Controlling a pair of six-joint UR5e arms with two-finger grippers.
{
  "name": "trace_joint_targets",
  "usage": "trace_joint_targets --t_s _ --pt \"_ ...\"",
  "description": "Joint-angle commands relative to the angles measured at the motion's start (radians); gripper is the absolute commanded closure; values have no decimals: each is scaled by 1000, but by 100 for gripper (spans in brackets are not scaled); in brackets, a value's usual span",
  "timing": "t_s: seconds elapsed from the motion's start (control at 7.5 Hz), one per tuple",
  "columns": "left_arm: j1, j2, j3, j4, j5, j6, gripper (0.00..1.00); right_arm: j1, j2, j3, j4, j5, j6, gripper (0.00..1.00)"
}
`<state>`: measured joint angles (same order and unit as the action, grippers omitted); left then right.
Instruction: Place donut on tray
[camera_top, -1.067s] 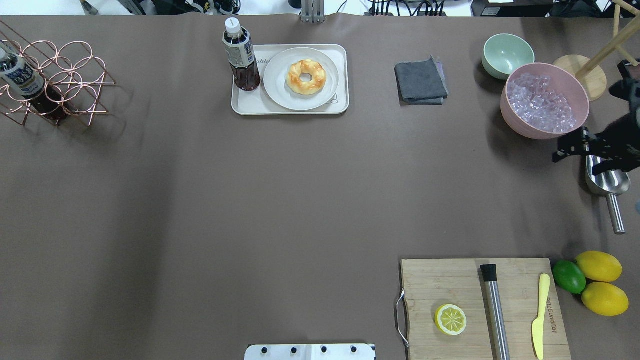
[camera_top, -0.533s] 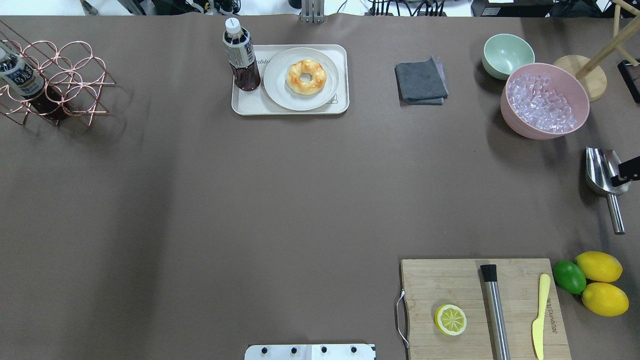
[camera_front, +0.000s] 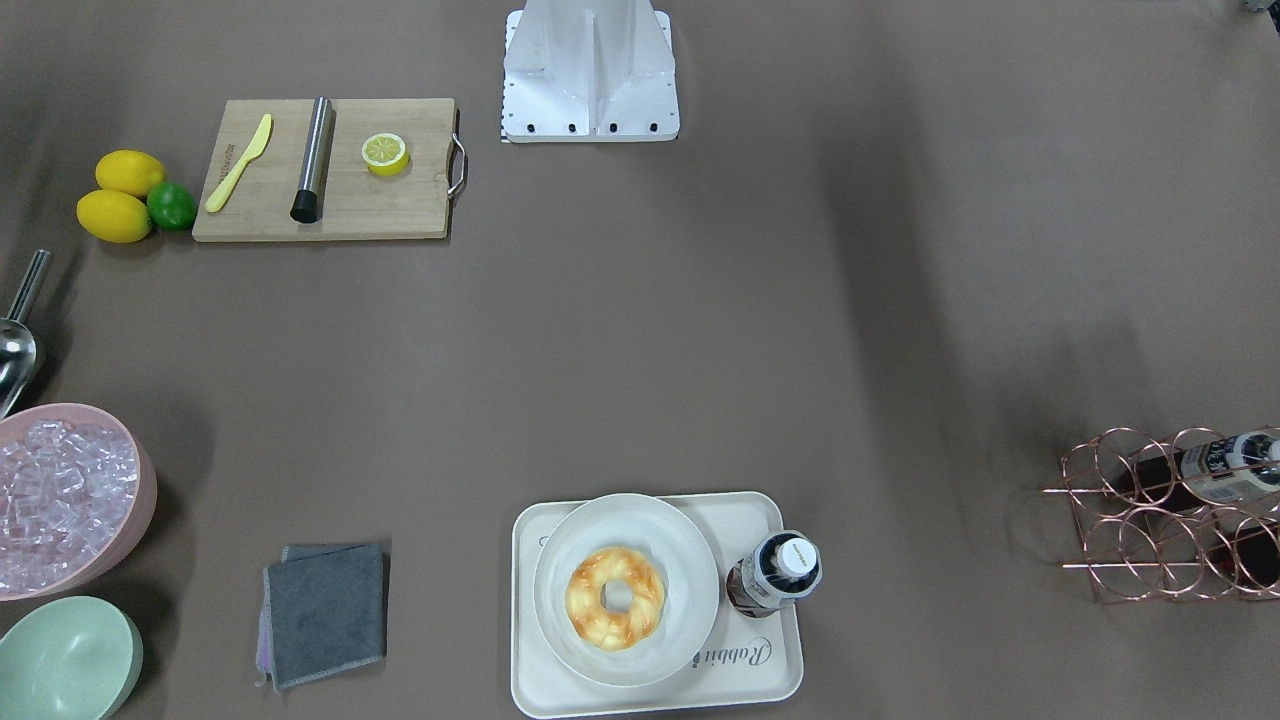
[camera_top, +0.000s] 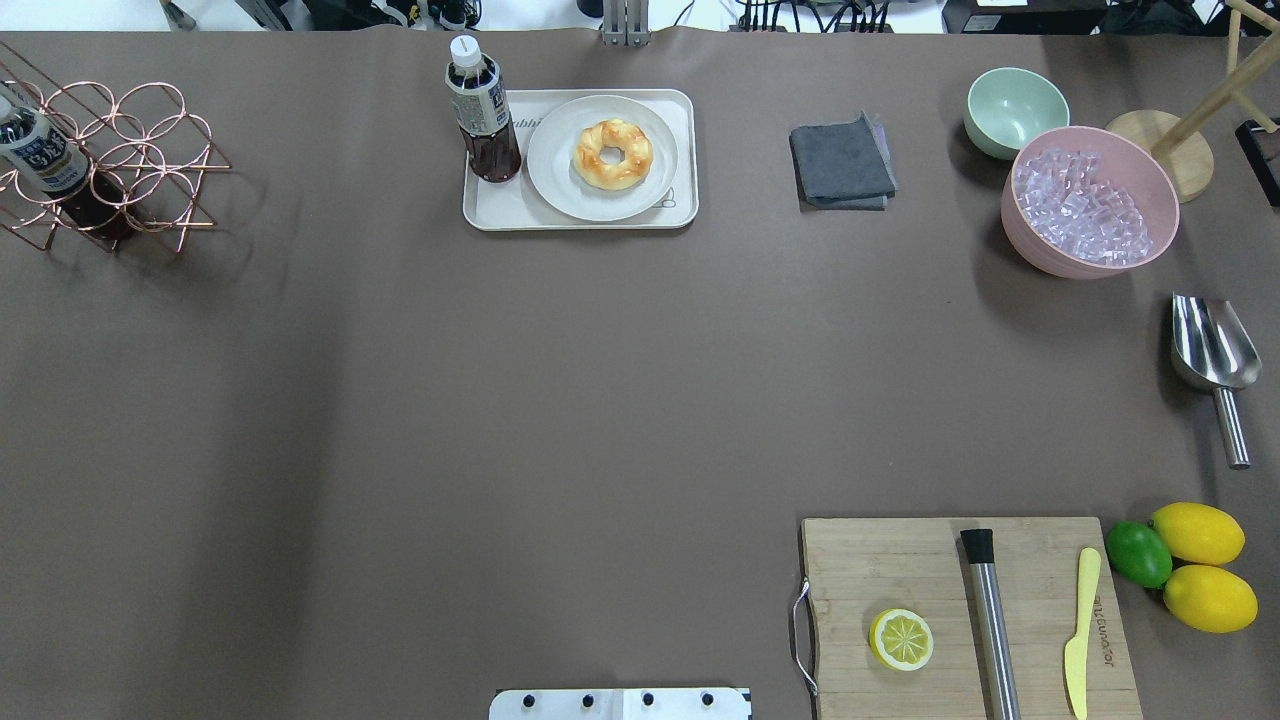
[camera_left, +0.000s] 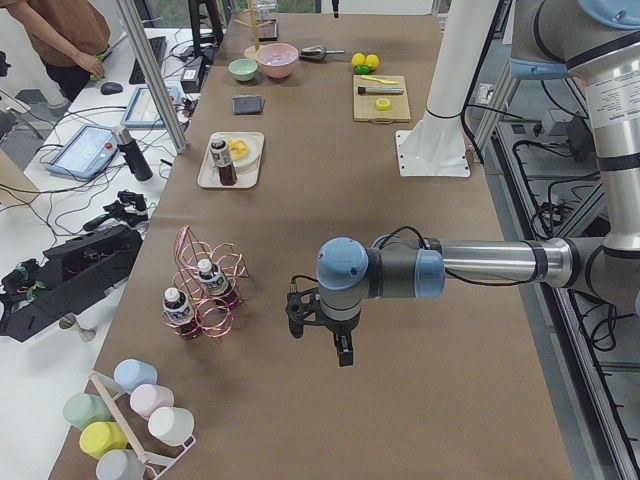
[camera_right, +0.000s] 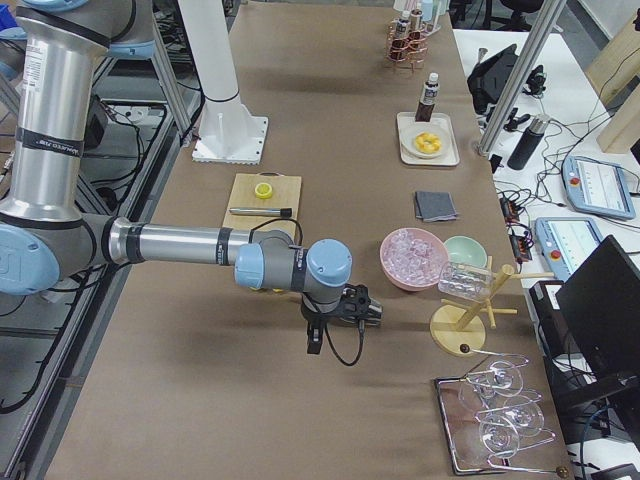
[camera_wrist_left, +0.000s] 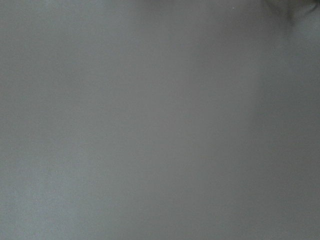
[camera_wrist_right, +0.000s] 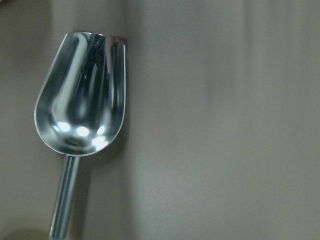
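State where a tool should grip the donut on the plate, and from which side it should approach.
Probably grip the donut across one side of its ring, one finger in the hole, one outside, coming straight down from above: it lies flat on the plate, and the bottle crowds one side.

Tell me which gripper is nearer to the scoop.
Right. The right gripper hangs near the scoop; the left gripper is far off at the opposite end, by the rack.
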<state>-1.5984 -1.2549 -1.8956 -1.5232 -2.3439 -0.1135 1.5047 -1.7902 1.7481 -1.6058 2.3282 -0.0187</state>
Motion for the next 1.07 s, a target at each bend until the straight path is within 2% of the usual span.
trace_joint_targets --t_s 0.0,0.93 --pt "0 0 0 0 0 0 2 28 3 -44 -3 -1 -82 0" --pt "2 -1 0 2 3 0 2 40 8 -39 -2 -12 -81 0"
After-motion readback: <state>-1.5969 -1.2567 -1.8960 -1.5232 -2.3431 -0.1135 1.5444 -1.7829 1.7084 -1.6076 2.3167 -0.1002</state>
